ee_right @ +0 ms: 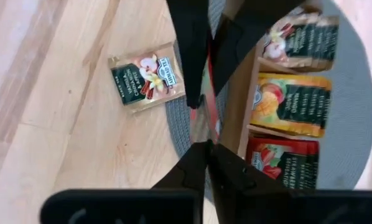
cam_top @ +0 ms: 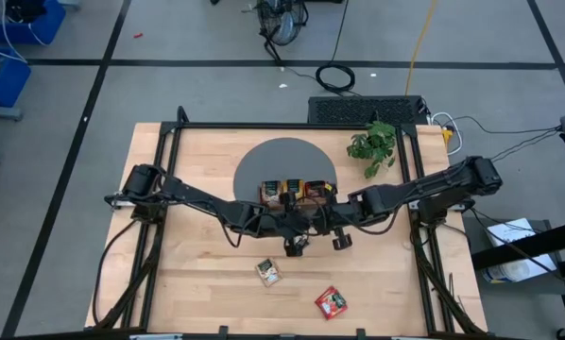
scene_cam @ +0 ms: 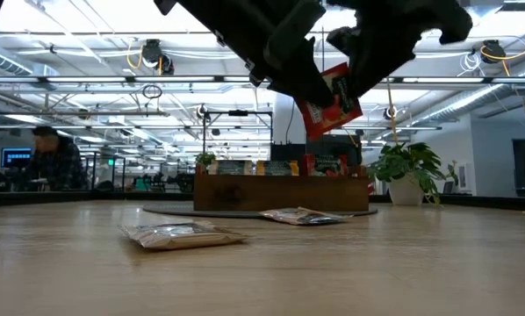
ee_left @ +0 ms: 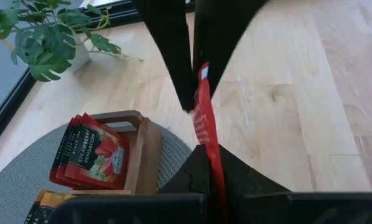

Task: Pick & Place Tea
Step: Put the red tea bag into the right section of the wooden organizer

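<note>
Overhead, my left arm (cam_top: 197, 198) and right arm (cam_top: 424, 189) reach in from the two sides and meet at the middle of the frame, just below the wooden tray (cam_top: 263, 193) on its gray round mat (cam_top: 282, 156). A potted plant (cam_top: 372, 144) stands at the upper right of the mat. Two tea sachets lie on the bare table lower down: a pale sachet (cam_top: 268, 272) and a loose red sachet (cam_top: 331, 302).

At table height, the held red sachet (scene_cam: 333, 101) hangs tilted in the air at upper centre, under both of my wrists and above the tray.

From my left wrist, the held sachet shows edge-on — a thin red strip running up the middle. My left gripper (ee_left: 206, 155) is clamped on its near end, and my right gripper (ee_left: 198, 99) pinches its far end from the top of the frame. Strawberry sachets (ee_left: 96, 158) stand in the tray at lower left.

From my right wrist it is the same double grip. My own fingers (ee_right: 226, 165) are closed on the red strip at bottom centre, with the left gripper's fingers on it above. The pale sachet lies at upper left — the tray's orange-yellow sachets (ee_right: 292, 102) are at right.
</note>
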Controlling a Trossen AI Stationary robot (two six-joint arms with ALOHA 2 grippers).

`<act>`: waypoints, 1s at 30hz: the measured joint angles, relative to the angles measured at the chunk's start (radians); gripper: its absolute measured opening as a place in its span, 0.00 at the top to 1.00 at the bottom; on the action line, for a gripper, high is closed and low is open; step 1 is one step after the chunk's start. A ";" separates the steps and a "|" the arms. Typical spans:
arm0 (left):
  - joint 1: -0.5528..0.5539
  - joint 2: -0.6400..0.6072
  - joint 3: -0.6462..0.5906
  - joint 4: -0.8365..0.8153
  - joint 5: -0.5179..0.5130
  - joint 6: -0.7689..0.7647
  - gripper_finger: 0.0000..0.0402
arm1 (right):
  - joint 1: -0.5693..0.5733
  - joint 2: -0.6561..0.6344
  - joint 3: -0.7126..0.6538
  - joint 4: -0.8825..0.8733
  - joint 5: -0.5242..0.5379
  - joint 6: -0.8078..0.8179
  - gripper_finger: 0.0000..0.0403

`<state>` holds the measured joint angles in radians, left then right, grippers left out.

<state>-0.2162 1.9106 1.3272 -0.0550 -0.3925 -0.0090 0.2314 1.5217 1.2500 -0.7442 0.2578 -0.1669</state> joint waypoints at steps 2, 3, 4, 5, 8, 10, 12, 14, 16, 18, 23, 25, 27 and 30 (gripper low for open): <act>-0.003 0.000 0.001 -0.003 0.000 0.003 0.98 | 0.000 -0.027 0.000 0.001 0.000 -0.001 0.95; -0.006 0.000 0.001 -0.007 0.000 0.008 0.98 | 0.000 -0.043 0.000 0.003 0.000 0.003 0.94; -0.009 0.000 0.001 -0.013 0.001 0.014 0.98 | 0.000 -0.060 0.000 0.003 0.001 0.010 0.92; -0.014 0.000 0.001 -0.019 0.001 0.021 0.99 | 0.000 -0.077 0.000 0.001 0.001 0.020 0.90; -0.027 0.000 0.001 -0.021 -0.003 0.041 0.98 | 0.000 -0.137 -0.003 -0.006 0.000 0.071 0.82; -0.038 -0.001 0.001 -0.018 -0.007 0.063 0.99 | 0.003 -0.200 -0.043 0.053 -0.012 0.105 0.77; -0.052 -0.002 0.001 -0.012 -0.016 0.092 0.99 | 0.011 -0.275 -0.133 0.210 -0.043 0.124 0.72; -0.069 -0.006 0.001 -0.006 -0.022 0.117 0.98 | 0.024 -0.349 -0.254 0.393 -0.061 0.136 0.67; -0.085 -0.015 0.001 0.013 -0.039 0.137 0.98 | 0.038 -0.420 -0.383 0.556 -0.079 0.163 0.64; -0.100 -0.032 0.001 0.018 -0.081 0.157 0.99 | 0.054 -0.478 -0.499 0.727 -0.078 0.191 0.62; -0.112 -0.045 0.000 0.138 -0.109 0.227 0.98 | 0.105 -0.531 -0.759 1.176 -0.080 0.219 0.60; -0.113 -0.048 0.001 0.176 -0.109 0.247 0.99 | 0.123 -0.532 -0.842 1.343 -0.079 0.215 0.60; -0.114 -0.049 0.001 0.199 -0.107 0.256 0.99 | 0.135 -0.523 -0.914 1.491 -0.079 0.206 0.61; -0.113 -0.048 0.001 0.232 -0.107 0.270 0.98 | 0.138 -0.506 -1.003 1.663 -0.075 0.189 0.61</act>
<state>-0.3294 1.8626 1.3277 0.1775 -0.4992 0.2612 0.3691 1.0156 0.2469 0.9184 0.1829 0.0216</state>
